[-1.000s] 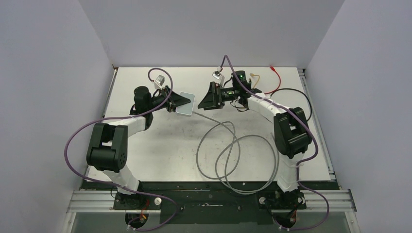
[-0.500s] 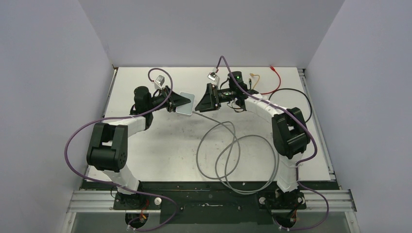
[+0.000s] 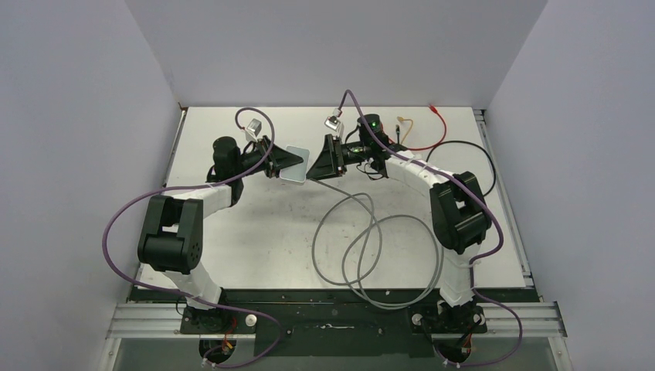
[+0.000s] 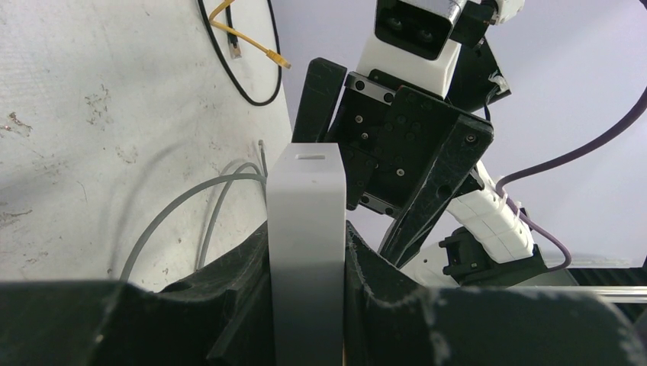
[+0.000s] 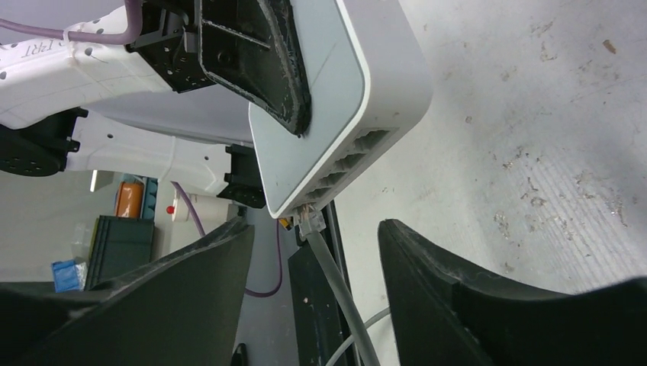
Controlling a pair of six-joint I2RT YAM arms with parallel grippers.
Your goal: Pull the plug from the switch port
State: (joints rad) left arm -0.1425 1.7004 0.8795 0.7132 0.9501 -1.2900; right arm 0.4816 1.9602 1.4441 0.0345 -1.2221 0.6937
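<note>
The switch (image 3: pixel 294 165), a small light-grey box, is held off the table by my left gripper (image 3: pixel 288 162), which is shut on its flat faces; it also shows edge-on in the left wrist view (image 4: pixel 307 236). In the right wrist view the switch (image 5: pixel 343 91) shows its row of sockets, with a clear plug (image 5: pixel 311 223) seated in the end socket and a grey cable (image 5: pixel 343 297) running down from it. My right gripper (image 5: pixel 313 252) is open, its fingers either side of the cable just below the plug, not touching it. It also shows in the top view (image 3: pixel 317 164).
The grey cable (image 3: pixel 363 247) lies in loose loops over the middle of the table. A black cable (image 3: pixel 463 151), a red cable (image 3: pixel 434 124) and a yellow patch lead (image 3: pixel 405 124) lie at the back right. The walls stand close at left, right and back.
My right gripper has moved left toward the switch, bringing its open fingers around the cable by the plug. The left gripper and switch have stayed put.
</note>
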